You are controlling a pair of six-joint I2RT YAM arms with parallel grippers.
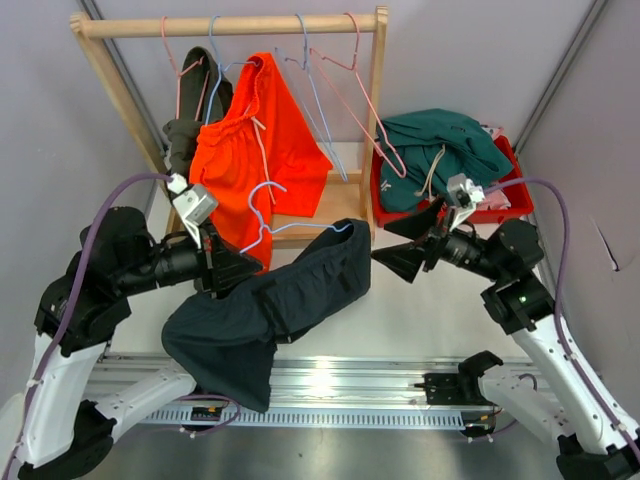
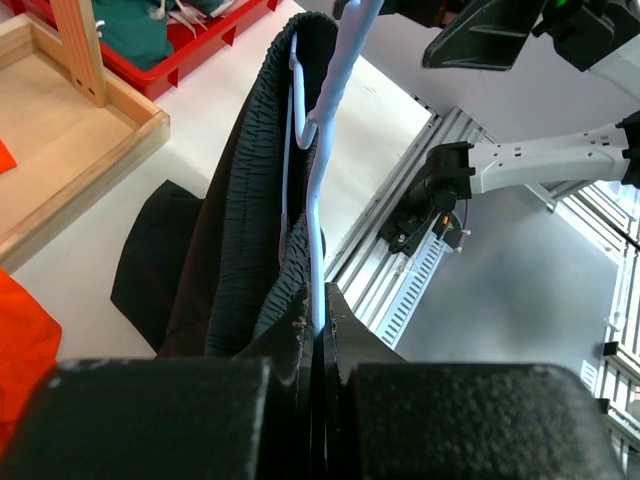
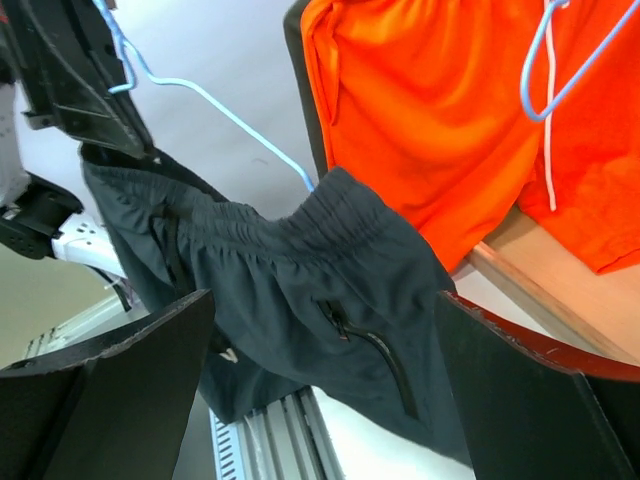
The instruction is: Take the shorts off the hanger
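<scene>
We look down from high at 6 o'clock toward 12 o'clock over the whole table (image 1: 430, 300). Our wrist cameras sit close, left facing 3 o'clock, right 9 o'clock; all three share the dark navy shorts (image 1: 290, 300).

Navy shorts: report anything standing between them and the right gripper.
Nothing visible does. The open right gripper faces the waistband of the navy shorts across bare air. The left gripper is shut on the blue hanger carrying them.

No legible text, label, brand mark, number or sign appears on any surface in the three views.
</scene>
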